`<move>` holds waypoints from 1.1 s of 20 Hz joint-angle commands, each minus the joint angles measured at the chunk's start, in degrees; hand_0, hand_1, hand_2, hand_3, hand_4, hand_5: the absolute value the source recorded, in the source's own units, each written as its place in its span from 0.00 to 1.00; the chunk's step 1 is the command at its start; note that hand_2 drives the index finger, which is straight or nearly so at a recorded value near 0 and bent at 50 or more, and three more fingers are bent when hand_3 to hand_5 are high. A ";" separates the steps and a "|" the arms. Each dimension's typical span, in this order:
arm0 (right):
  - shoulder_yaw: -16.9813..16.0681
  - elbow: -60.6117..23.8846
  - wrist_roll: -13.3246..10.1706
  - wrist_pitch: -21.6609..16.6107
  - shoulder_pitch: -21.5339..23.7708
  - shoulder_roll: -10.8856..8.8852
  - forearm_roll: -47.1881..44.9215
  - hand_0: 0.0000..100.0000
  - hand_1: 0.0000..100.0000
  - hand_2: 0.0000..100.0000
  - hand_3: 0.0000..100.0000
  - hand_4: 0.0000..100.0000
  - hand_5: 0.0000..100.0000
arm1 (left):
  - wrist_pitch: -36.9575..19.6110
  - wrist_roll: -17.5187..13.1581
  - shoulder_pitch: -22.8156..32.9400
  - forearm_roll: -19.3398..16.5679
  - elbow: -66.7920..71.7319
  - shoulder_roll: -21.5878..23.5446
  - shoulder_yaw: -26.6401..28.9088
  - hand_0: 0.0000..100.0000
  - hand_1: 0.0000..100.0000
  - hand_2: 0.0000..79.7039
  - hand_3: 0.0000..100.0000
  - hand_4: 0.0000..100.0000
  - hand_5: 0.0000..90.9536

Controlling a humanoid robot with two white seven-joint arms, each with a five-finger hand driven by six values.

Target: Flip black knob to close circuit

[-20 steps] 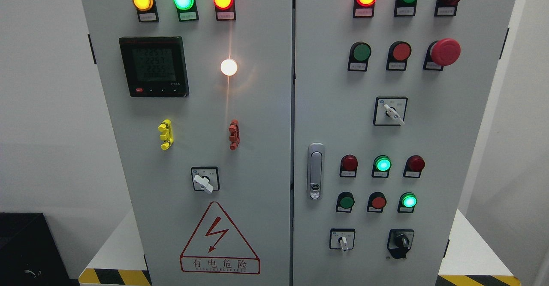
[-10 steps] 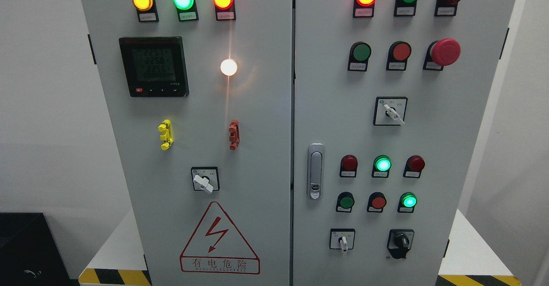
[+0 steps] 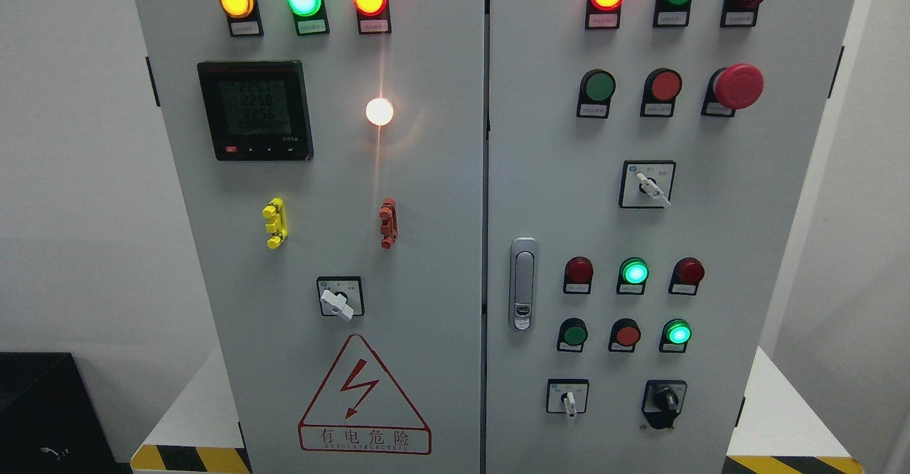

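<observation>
- Black knob (image 3: pixel 665 397): you will find it at the lower right corner of the right-hand cabinet door (image 3: pixel 711 232), on a black plate, the last control in the bottom row. Its grip ridge runs roughly upright, tipped slightly toward the upper left.
- White-handled selector (image 3: pixel 568 399): just to the knob's left on the same row, handle pointing down. Do not confuse the two.
- Lit green lamp (image 3: pixel 677 333): directly above the knob, a handy landmark.
- Red mushroom button (image 3: pixel 738 86): upper right of the same door, well apart from the knob.
- Door latch (image 3: pixel 523 283): at the door's left edge, above and left of the knob's row.
- Hands: neither robot hand nor arm appears in the head view, so you cannot tell whether fingers are spread or curled.
- Key relation: the knob sits low and right of centre, so the right arm is judged the nearer one; expect an approach from the lower right, fingers straddling the ridge for a twist.
- Progress: knob untouched; reach not yet begun.
</observation>
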 commanded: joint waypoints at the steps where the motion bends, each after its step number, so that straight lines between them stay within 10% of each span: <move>1: -0.46 -17.59 -4.38 1.69 0.84 0.55 11.21 0.00 0.06 0.58 0.73 0.63 0.54 | 0.00 0.00 1.23 0.00 -1.32 -0.01 -0.05 0.12 0.56 0.00 0.00 0.00 0.00; 10: -0.20 -27.44 -10.89 7.14 0.84 1.61 20.10 0.00 0.06 0.80 0.90 0.77 0.77 | 0.00 0.00 1.23 0.00 -1.32 -0.01 -0.05 0.12 0.56 0.00 0.00 0.00 0.00; 22: 1.47 -40.27 -12.13 13.21 1.19 1.69 22.30 0.00 0.07 0.85 0.97 0.85 0.88 | 0.00 0.00 1.23 0.00 -1.32 0.08 0.03 0.12 0.56 0.00 0.00 0.00 0.00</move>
